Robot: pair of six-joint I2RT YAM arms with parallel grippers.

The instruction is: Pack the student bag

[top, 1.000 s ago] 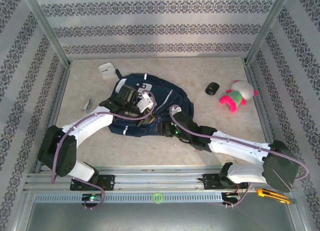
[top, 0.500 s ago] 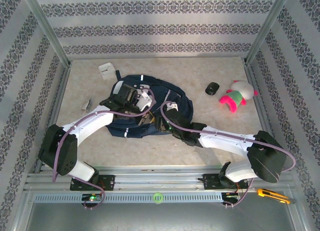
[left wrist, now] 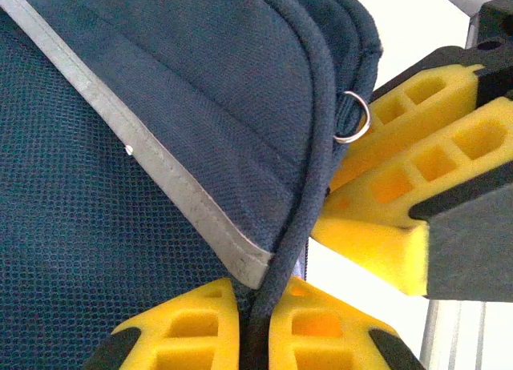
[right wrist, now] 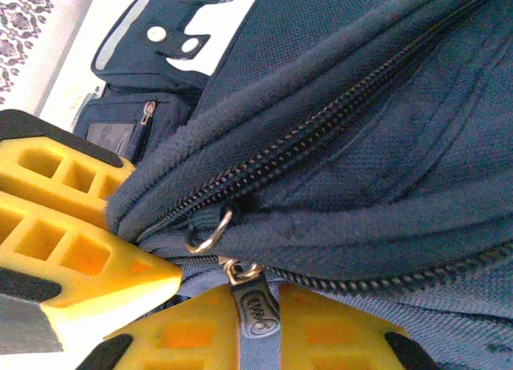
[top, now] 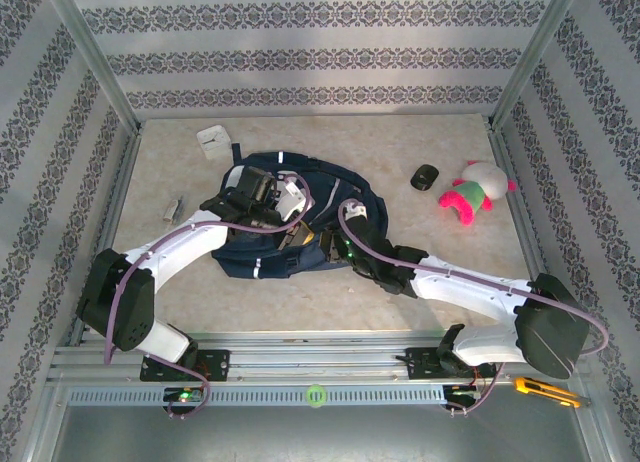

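The navy student bag lies flat near the middle of the surface, its grey-white patch toward the far wall. The left tool is clamped on a corded edge of the bag, its yellow fingers pressed together around the piping. The right tool, just beside it, is closed on the zip pull below a small metal ring. A pink and white plush toy sits well apart at the right
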